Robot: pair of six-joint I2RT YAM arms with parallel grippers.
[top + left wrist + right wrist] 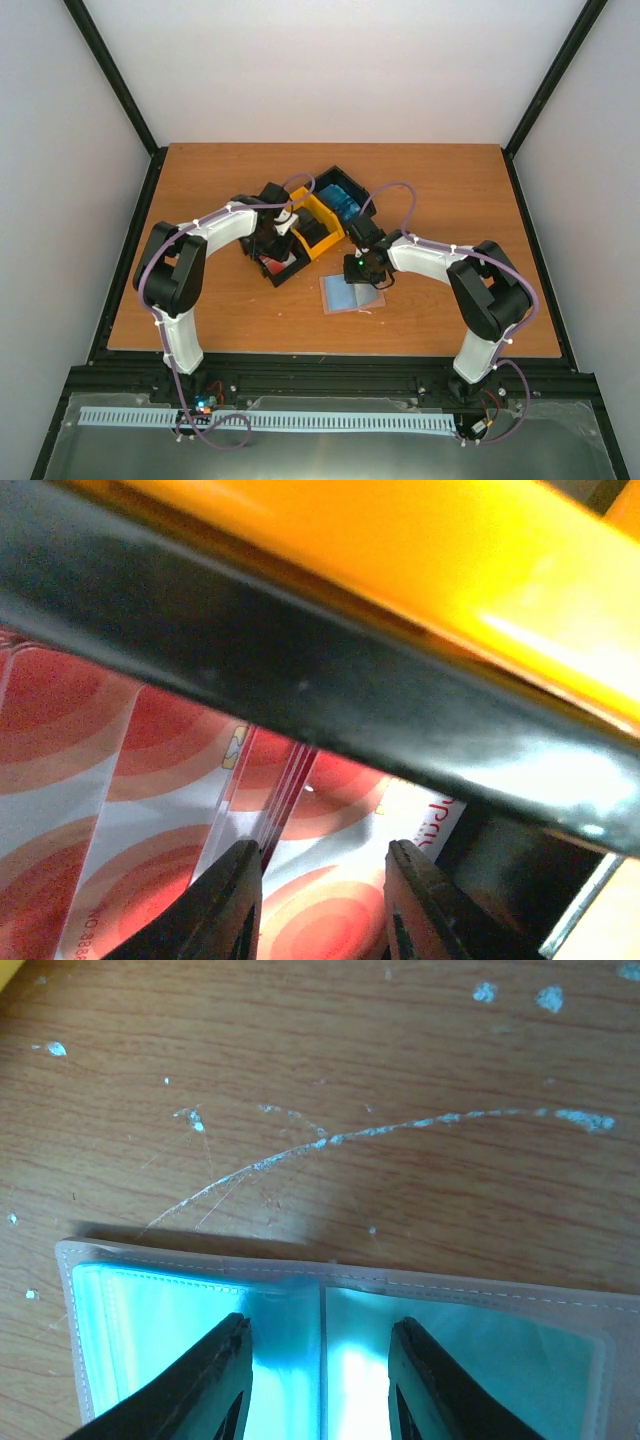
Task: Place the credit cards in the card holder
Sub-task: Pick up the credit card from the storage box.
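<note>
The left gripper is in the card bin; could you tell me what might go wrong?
Several overlapping red-and-white cards lie at the open left gripper, so closing may take more than one. The black bin wall close beside could snag a lifted card. The open card holder under the right gripper might slide.

Small dark print starting "NO." along the edge of a red-and-white card [150, 880], red lettering on the white corner of a second card [335, 905], cropped, unreadable
</note>
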